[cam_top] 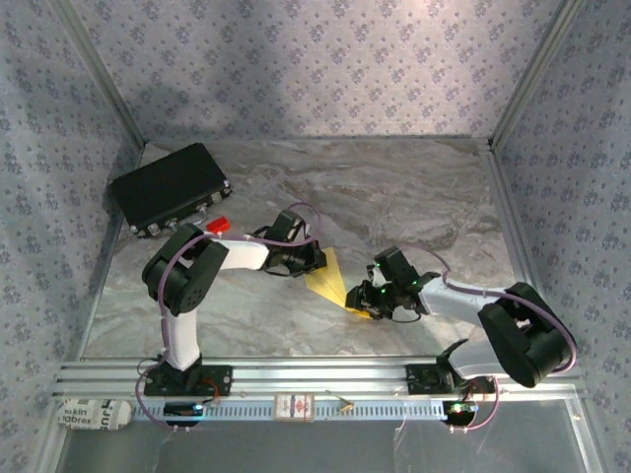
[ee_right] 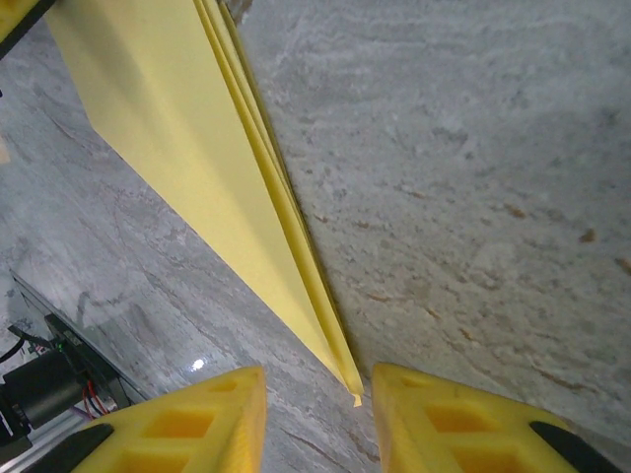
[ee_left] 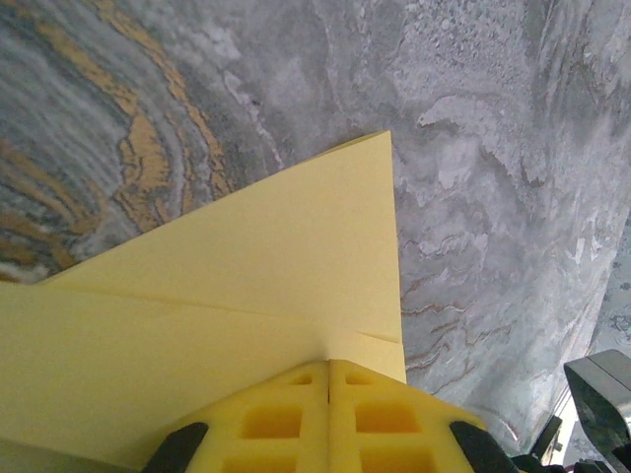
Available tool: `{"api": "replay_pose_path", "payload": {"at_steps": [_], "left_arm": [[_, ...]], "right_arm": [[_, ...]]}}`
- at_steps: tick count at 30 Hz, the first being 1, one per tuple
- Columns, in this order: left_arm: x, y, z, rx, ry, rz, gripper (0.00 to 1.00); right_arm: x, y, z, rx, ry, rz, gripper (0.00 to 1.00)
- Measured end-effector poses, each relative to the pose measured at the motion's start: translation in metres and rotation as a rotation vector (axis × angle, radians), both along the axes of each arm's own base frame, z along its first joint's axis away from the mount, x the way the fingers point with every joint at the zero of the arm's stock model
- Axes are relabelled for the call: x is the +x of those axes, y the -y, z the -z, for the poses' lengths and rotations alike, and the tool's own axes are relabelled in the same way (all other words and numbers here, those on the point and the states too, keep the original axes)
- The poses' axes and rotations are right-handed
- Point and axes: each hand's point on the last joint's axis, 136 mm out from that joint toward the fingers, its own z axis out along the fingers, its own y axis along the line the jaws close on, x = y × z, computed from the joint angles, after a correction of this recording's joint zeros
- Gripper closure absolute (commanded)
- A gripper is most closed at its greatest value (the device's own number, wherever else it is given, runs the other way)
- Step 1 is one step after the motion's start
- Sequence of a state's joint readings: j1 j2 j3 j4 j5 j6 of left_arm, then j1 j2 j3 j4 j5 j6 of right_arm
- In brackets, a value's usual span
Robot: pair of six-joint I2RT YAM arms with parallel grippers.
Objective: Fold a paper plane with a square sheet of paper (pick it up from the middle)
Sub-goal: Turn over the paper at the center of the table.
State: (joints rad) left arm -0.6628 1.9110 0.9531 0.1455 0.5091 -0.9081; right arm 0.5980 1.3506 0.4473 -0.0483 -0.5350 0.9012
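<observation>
Black rectangular hard case [cam_top: 170, 187] sits back left, with a small red block [cam_top: 218, 225] just beside its near corner. Left gripper [ee_left: 327, 372] is clamped tight on the folded yellow paper plane [ee_left: 246, 266] mid-table between the arms. Over on the right, the right gripper [ee_right: 317, 384] has its jaws partly apart, with the plane's pointed tip in the gap, not pinched

You are looking at a grey marbled table [cam_top: 424, 197] that is carrying three things. A black case [cam_top: 170, 187] is lying in the far left corner, sitting askew to the walls. A small red block [cam_top: 218, 225] is resting just beside the case's near right corner. The folded yellow paper plane [cam_top: 333, 281] is lying around the middle, narrowing toward the near right; whether it is resting flat on the surface, you cannot tell.
</observation>
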Motion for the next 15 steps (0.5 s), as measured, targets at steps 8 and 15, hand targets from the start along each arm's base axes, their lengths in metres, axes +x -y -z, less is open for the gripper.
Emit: {"api": "replay_pose_path", "payload": {"at_steps": [8,15], "left_arm": [[0.000,0.000,0.000,-0.001,-0.001,-0.002,0.95],[0.000,0.000,0.000,-0.001,-0.002,-0.002,0.95]], "right_arm": [[0.005,-0.006,-0.004,0.030,0.026,-0.006,0.68],[0.013,-0.007,-0.008,0.048,0.053,0.006,0.67]]}}
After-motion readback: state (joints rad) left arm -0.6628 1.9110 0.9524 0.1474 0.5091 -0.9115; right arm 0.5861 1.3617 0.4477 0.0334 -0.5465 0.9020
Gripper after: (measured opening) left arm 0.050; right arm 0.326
